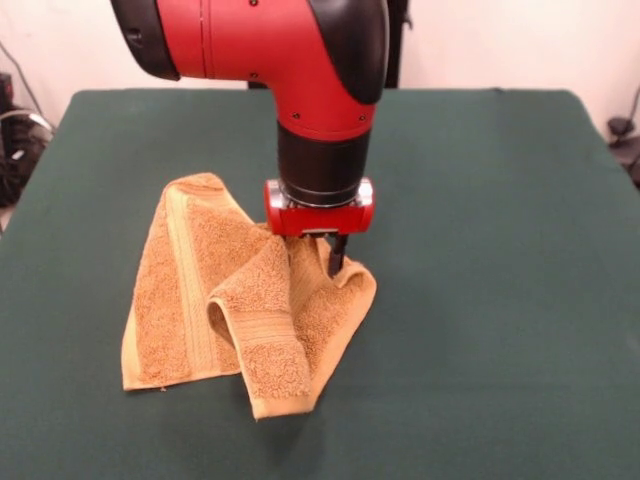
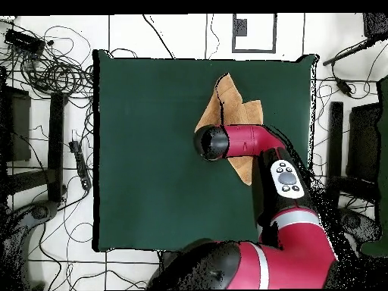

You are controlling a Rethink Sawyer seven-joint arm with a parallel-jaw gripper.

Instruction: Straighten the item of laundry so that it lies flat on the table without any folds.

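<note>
The item of laundry (image 1: 190, 290), a golden-orange terry towel, sits crumpled left of centre on the green table (image 1: 500, 250). Its right part is pulled up into a peak with a fold hanging down in front. My gripper (image 1: 333, 258) points straight down into that peak below its red wrist block and is shut on the cloth. Only one dark finger (image 1: 337, 252) shows. The left part of the towel rests on the table with a woven band running along it. In the overhead view the towel (image 2: 242, 114) lies near the table's (image 2: 151, 151) top edge, and the arm hides the gripper.
The red and black arm (image 2: 227, 142) reaches over the towel from the lower right in the overhead view. Cables (image 2: 53, 68) and black stands (image 2: 333, 144) lie on the floor around the table. Open green felt spreads on every side of the towel.
</note>
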